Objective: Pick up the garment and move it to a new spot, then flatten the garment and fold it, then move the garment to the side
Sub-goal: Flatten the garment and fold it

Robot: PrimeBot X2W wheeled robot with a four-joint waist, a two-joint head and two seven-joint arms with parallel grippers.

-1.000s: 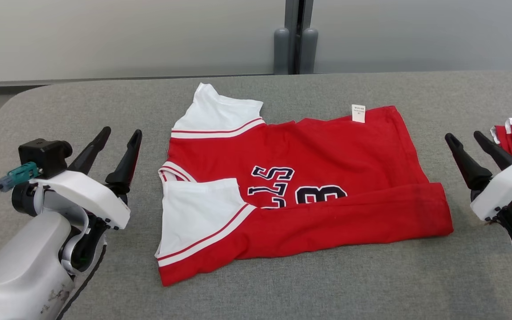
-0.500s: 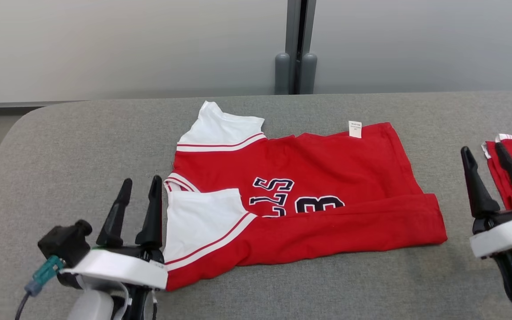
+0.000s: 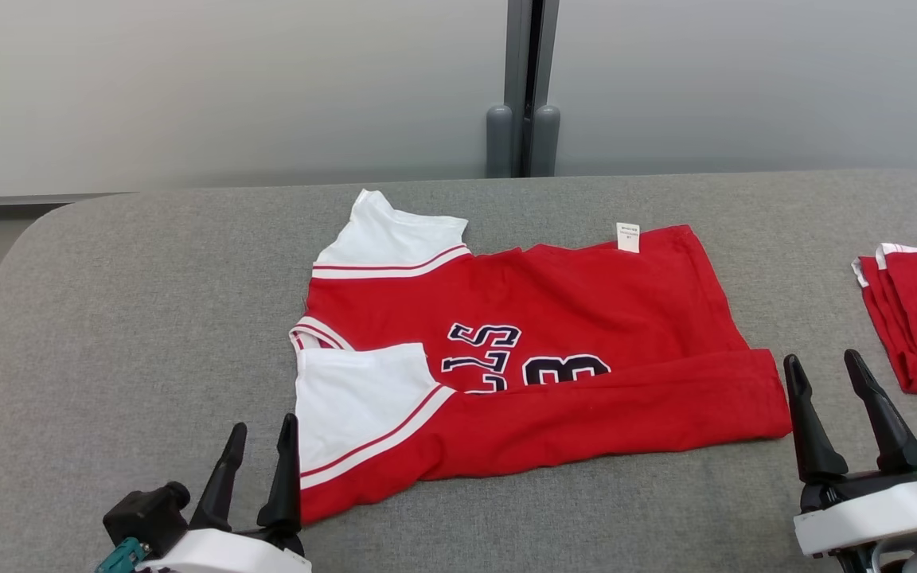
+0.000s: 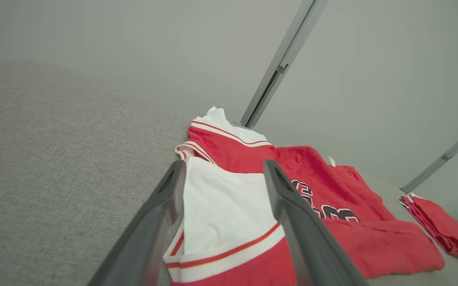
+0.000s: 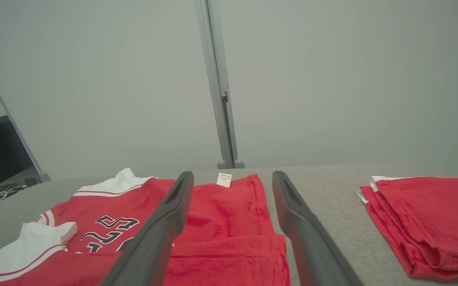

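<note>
The garment (image 3: 554,334) is a red jersey with white sleeves and dark lettering, lying partly folded on the grey table (image 3: 124,318), its near long edge turned over. It also appears in the left wrist view (image 4: 316,186) and the right wrist view (image 5: 221,214). My left gripper (image 3: 258,434) stands open at the jersey's near left corner, beside the white sleeve (image 3: 355,398), holding nothing. My right gripper (image 3: 825,366) stands open just right of the jersey's near right corner, empty. In each wrist view the fingers (image 4: 292,214) (image 5: 300,226) are spread wide above the cloth.
A second folded red garment (image 3: 916,318) lies at the table's right edge, also seen in the right wrist view (image 5: 424,218). A grey wall with a vertical post (image 3: 524,87) stands behind the table. Bare table surface stretches to the left.
The head camera has tilted up, shifting the scene down. Both grippers have drawn back toward the near edge, the left one swinging in to the jersey's near left corner. The jersey has not moved.
</note>
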